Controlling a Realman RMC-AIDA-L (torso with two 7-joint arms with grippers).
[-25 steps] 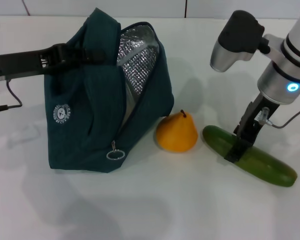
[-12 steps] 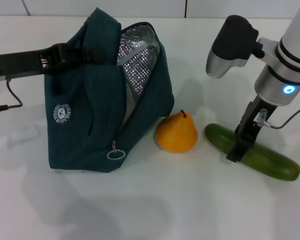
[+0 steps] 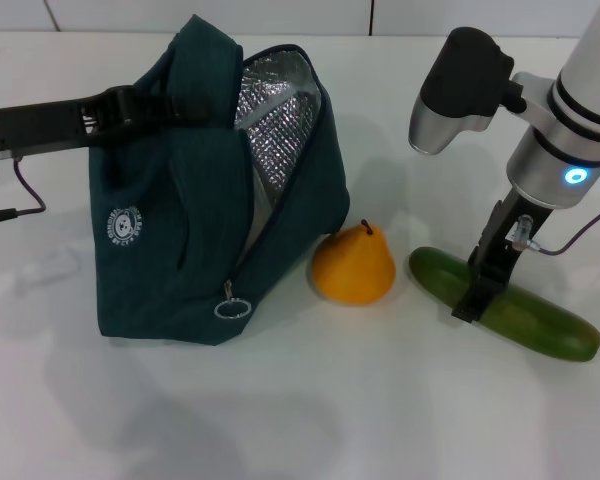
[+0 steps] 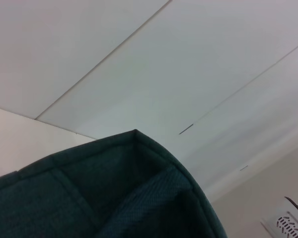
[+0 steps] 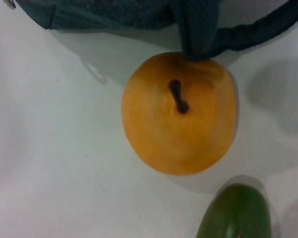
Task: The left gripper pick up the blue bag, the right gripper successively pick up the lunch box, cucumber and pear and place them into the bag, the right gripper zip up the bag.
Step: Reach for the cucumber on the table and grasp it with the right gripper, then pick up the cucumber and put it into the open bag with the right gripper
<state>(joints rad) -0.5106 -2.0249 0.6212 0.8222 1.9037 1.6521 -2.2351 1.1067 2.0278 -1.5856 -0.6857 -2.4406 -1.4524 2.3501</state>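
Fabric fills the left half of the white desk: the blue bag stands upright there, its mouth gaping so that the silver foil lining shows, its round white logo facing the near edge and the ring zipper pull hanging low on its front. The left claw reaches in from the desk's left edge, its black body level, and is clamped on the bag's handle at the top, holding that side up; a thin black cable trails from it over the desk. From the left wrist camera only a peak of the bag's teal cloth shows against the wall. The pear sits upright just beside the bag's right lower corner, stem up; in the right wrist view it touches a strap of the bag. To the right of the pear, a little apart from it, the cucumber lies slantwise toward the desk's right near corner. The right claw points down onto the cucumber's left half, its black fingers closed against the green skin, the cucumber lying on the desk. Lunch box: not visible in any view.
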